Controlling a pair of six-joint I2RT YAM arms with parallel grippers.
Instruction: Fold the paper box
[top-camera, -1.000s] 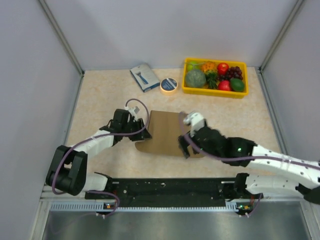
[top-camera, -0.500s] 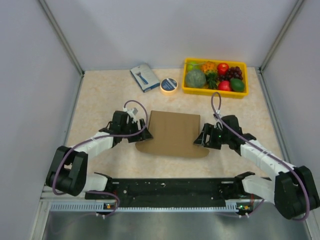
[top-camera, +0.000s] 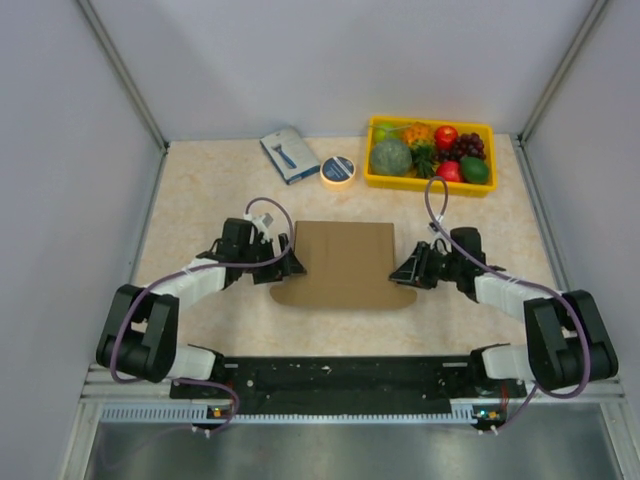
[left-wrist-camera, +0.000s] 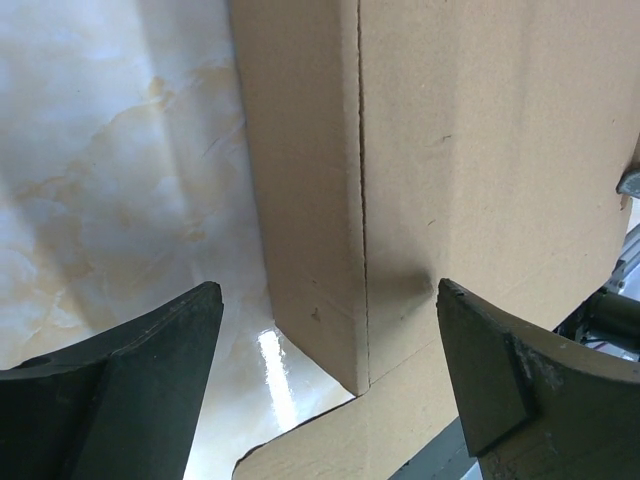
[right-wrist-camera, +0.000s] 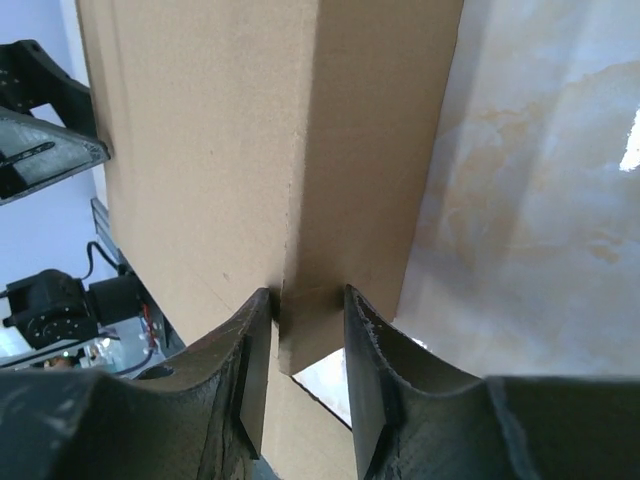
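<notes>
The paper box (top-camera: 345, 262) is plain brown cardboard and stands as a shallow box with upright sides in the middle of the table, with a rounded flap along its near edge. My left gripper (top-camera: 293, 262) is at its left edge and stands open. In the left wrist view the folded left side of the box (left-wrist-camera: 310, 200) lies between the wide-apart fingers of the left gripper (left-wrist-camera: 330, 350), touching neither. My right gripper (top-camera: 400, 272) is at the right edge. In the right wrist view the right gripper (right-wrist-camera: 308, 320) is shut on the box's folded right side (right-wrist-camera: 360, 150), both fingers pressing it.
A yellow tray (top-camera: 425, 187) of plastic fruit stands at the back right. A blue-grey packet (top-camera: 289, 153) and a tape roll (top-camera: 338, 169) lie at the back centre. Grey walls close in both sides. The arms' black base rail (top-camera: 340, 375) runs along the near edge.
My right arm swung from over the box's near right corner out to its right edge and closed on it. My left gripper opened wide at the left edge.
</notes>
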